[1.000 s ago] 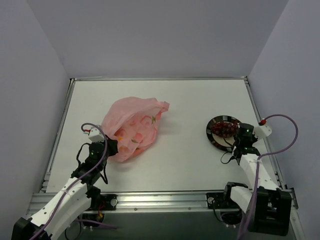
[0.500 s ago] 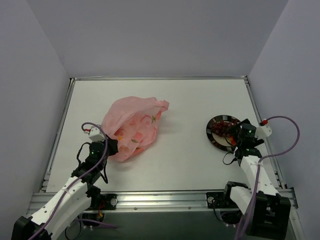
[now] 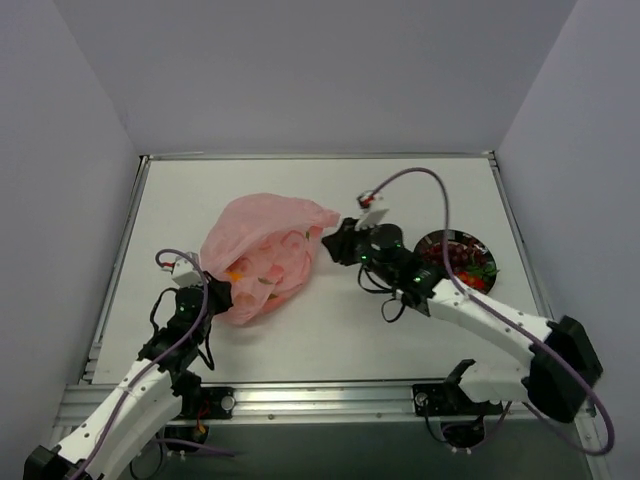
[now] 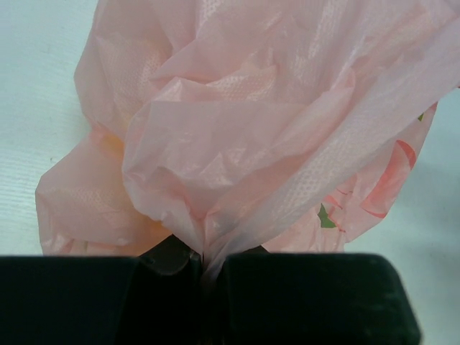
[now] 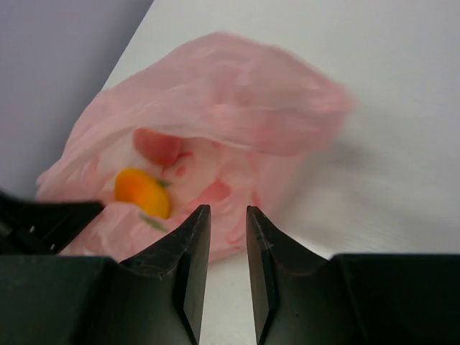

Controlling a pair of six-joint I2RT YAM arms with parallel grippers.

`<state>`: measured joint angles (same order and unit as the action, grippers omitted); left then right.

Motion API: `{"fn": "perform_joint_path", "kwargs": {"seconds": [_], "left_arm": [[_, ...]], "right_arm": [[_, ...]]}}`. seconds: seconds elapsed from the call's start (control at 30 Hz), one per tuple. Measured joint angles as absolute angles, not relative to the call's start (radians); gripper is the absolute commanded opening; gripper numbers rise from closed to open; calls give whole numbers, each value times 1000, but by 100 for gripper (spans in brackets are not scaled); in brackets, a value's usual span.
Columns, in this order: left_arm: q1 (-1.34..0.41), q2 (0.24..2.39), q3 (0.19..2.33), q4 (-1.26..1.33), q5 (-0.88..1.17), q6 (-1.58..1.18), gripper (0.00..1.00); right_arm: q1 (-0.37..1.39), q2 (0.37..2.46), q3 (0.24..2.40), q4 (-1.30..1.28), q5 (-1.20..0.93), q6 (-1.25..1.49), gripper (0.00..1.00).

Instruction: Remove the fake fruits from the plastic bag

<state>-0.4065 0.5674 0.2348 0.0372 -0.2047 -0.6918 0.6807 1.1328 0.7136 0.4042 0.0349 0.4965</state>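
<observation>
Moved from the plate [image 3: 472, 240] at 3 o'clock, the right pincer [image 5: 227, 211], narrowly apart, is held before the plastic bag [image 3: 262, 250] at 9 o'clock, clamped by the left pincer [image 4: 208, 262]. The fake fruits [image 5: 142, 192] inside could be pushed deeper by such narrow jaws.

The table [image 3: 400, 200] is overlooked from high behind its near edge. The plastic bag [image 3: 262, 255], shared by all three views, is seen at very close range from the left wrist and farther off, from its other side, from the right.
</observation>
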Motion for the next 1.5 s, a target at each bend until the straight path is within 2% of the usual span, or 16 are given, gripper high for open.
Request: {"fn": "perform_joint_path", "kwargs": {"seconds": [0.17,0.3,0.43,0.47,0.5,0.57,0.6,0.77,0.8,1.07,1.5], "left_arm": [[-406,527,233,-39,-228,-725,2],[-406,542,233,-83,-225,-759,2],[-406,540,227,-126,-216,-782,2],[-406,527,223,-136,-216,-786,2],[-406,511,219,-144,-215,-790,2],[-406,488,218,-165,-215,-793,2],[-406,481,218,-169,-214,-795,2],[-406,495,218,-186,-200,-807,2],[-407,506,218,-187,-197,-812,2],[-406,521,218,-190,-184,-827,2],[-406,480,216,-175,-180,-842,2]], "right_arm": [[924,1485,929,479,-64,379,17],[963,1709,1034,507,-131,350,16],[963,1865,1111,521,-162,340,18],[963,1893,1127,524,-166,338,20],[964,1919,1145,525,-168,337,31],[966,1967,1181,529,-169,332,44],[969,1988,1201,529,-168,324,54],[998,2072,1271,542,-149,304,71],[1003,2089,1285,548,-137,305,77],[1018,2194,1404,624,-59,310,100],[1005,2557,1816,721,-193,337,100]]}}
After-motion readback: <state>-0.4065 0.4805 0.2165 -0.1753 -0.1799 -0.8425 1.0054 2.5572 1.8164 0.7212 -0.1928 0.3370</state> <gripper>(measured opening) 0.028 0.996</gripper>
